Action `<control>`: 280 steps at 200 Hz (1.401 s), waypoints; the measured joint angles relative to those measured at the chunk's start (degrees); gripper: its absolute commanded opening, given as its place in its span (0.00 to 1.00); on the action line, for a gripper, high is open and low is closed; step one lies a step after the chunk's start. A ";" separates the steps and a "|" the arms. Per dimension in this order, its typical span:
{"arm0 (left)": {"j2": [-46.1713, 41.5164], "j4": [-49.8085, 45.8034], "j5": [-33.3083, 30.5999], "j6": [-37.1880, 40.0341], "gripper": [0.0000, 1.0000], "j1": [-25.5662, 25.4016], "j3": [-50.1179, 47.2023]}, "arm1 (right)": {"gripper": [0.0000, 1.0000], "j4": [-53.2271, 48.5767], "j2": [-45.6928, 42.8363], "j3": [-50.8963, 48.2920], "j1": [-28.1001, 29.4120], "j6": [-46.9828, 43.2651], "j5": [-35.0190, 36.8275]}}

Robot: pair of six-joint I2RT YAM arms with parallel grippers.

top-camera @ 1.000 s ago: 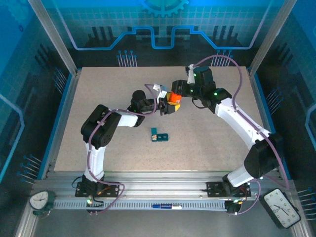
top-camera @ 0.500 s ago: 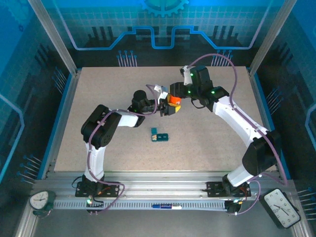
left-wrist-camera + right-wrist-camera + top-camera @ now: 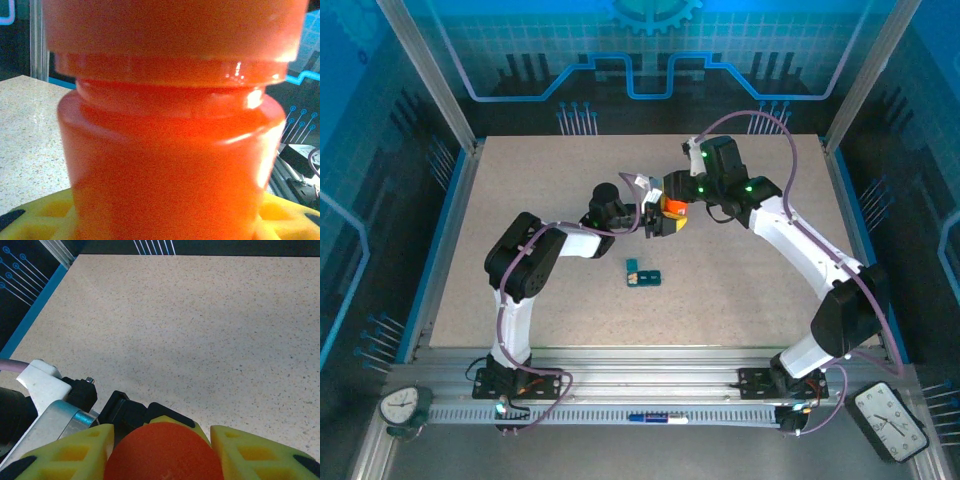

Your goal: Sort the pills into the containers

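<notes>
Up at the back-middle of the desk (image 3: 520,260), both arms meet on the same thing, the orange bottle (image 3: 671,205). From the top camera we see the left arm (image 3: 565,240) reaching in from the left and the right arm (image 3: 790,235) curling over from the right, with the bottle sandwiched between their tips.

The left wrist camera is pretty much a wall of orange. We see the bottle's body, a ridge at the neck and a wider band above it. The left fingers (image 3: 40,217) show as yellow pads at the bottom corners, one on each side of the bottle and right up against it, so we'd call that closed on the bottle.

The right wrist camera looks down on a rounded orange end of the bottle wedged between the right fingers (image 3: 75,452), yellow on both sides and touching it. So those are clamped on the bottle too. Just behind it sits the left arm's white, silver and black wrist hardware (image 3: 55,405), with bare speckled desk beyond.

The containers (image 3: 644,274), a small dark-teal strip, lie flat on the desk nearer the arm bases, apart from the bottle and from both sets of fingers. One end looks paler, but it's too small for us to tell what that is.
</notes>
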 measured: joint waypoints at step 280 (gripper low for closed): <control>-0.55 -6.78 5.44 1.01 0.00 -0.09 1.81 | 0.52 -9.18 1.22 4.85 -2.29 -1.27 -5.09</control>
